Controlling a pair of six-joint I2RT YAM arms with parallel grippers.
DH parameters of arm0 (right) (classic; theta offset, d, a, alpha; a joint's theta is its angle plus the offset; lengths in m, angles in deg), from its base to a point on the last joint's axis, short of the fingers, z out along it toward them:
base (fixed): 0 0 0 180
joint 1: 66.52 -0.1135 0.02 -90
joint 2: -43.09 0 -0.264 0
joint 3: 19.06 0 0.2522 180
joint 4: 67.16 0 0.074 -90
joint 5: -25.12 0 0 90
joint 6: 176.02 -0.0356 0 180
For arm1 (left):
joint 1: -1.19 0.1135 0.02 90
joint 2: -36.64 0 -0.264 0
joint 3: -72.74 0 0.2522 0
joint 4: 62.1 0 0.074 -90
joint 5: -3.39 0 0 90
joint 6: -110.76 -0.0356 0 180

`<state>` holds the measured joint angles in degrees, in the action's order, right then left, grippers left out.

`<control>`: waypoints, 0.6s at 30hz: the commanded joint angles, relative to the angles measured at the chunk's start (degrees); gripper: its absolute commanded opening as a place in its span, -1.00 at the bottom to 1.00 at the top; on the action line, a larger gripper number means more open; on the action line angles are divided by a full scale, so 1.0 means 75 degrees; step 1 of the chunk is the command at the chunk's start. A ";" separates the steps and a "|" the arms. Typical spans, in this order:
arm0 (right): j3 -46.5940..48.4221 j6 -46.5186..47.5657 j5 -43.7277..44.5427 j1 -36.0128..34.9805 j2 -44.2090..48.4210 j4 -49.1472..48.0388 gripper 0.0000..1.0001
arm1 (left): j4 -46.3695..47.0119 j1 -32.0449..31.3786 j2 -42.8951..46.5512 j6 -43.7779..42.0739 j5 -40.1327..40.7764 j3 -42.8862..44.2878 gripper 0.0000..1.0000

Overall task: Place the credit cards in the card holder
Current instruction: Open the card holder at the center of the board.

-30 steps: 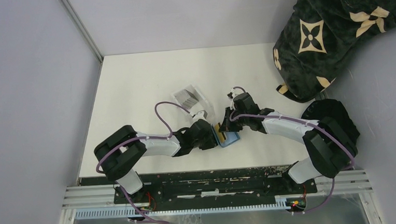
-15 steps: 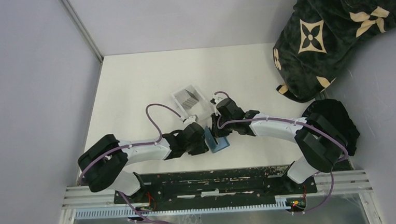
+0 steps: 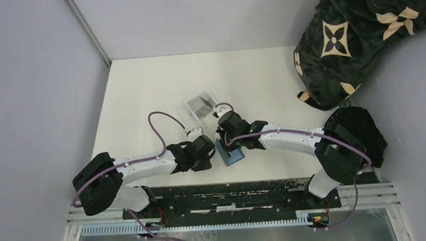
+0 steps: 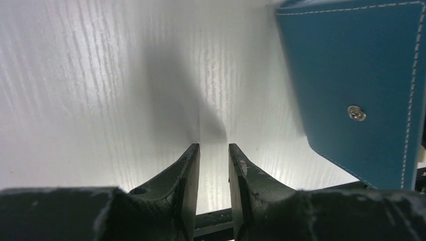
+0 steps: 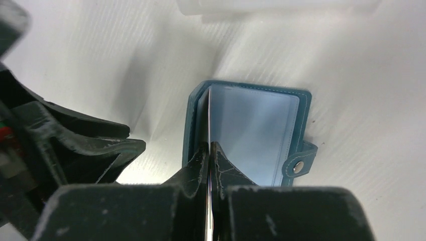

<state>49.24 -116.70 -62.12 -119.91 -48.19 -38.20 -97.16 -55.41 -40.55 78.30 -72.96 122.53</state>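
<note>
The teal card holder (image 3: 233, 156) lies open on the white table, its grey inner pockets (image 5: 251, 130) facing up and its snap tab (image 5: 300, 165) at the right. My right gripper (image 5: 208, 144) is shut on a thin credit card (image 5: 208, 118), seen edge-on. The card stands upright with its far end down in the holder's fold. My left gripper (image 4: 213, 146) hovers just left of the holder (image 4: 361, 65). Its jaws stand a little apart with only bare table between them. More greyish credit cards (image 3: 201, 104) rest in a clear tray.
The clear plastic tray (image 3: 210, 97) sits just behind the two grippers, its edge at the top of the right wrist view (image 5: 276, 6). A black patterned bag (image 3: 361, 27) fills the back right corner. Grey walls close the left and back sides.
Both grippers and the card holder have shifted left and nearer. The left gripper has come off the holder, drawn back to its left, and its jaws have parted slightly.
</note>
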 commanded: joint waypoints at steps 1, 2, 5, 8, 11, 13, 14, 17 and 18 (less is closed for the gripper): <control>0.0636 0.0469 0.1010 -0.0384 -0.0041 0.0387 -0.98 | -0.0329 0.0012 0.0323 0.0489 0.0302 -0.0036 -0.31; 0.0683 0.0492 0.1137 -0.0474 -0.0069 0.0452 -0.98 | -0.0420 0.0011 0.0415 0.0527 0.0373 0.0025 -0.31; 0.0827 0.0527 0.1527 -0.0736 -0.0180 0.0597 -0.98 | -0.0847 0.0023 0.0650 0.0592 0.0694 0.0371 -0.31; 0.0933 0.0528 0.1830 -0.1010 -0.0319 0.0686 -0.98 | -0.1281 0.0020 0.0964 0.0780 0.1048 0.0638 -0.30; 0.1012 0.0497 0.2269 -0.1326 -0.0453 0.0807 -0.98 | -0.1610 0.0021 0.1418 0.1164 0.1331 0.0697 -0.30; 0.1086 0.0449 0.2674 -0.1586 -0.0542 0.0923 -0.98 | -0.1710 0.0020 0.1807 0.1503 0.1508 0.0639 -0.30; 0.1132 0.0421 0.2864 -0.1712 -0.0599 0.0967 -0.98 | -0.1740 0.0017 0.2004 0.1671 0.1584 0.0599 -0.30; 0.1242 0.0325 0.3367 -0.2020 -0.0736 0.1122 -0.98 | -0.1881 0.0014 0.2573 0.2113 0.1881 0.0487 -0.30; 0.1236 0.0299 0.3445 -0.2103 -0.0737 0.1131 -0.98 | -0.1969 0.0017 0.2715 0.2305 0.1981 0.0466 -0.29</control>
<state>56.19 -113.61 -43.69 -131.66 -52.24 -31.82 -111.80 -55.41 -25.03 87.65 -64.00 125.39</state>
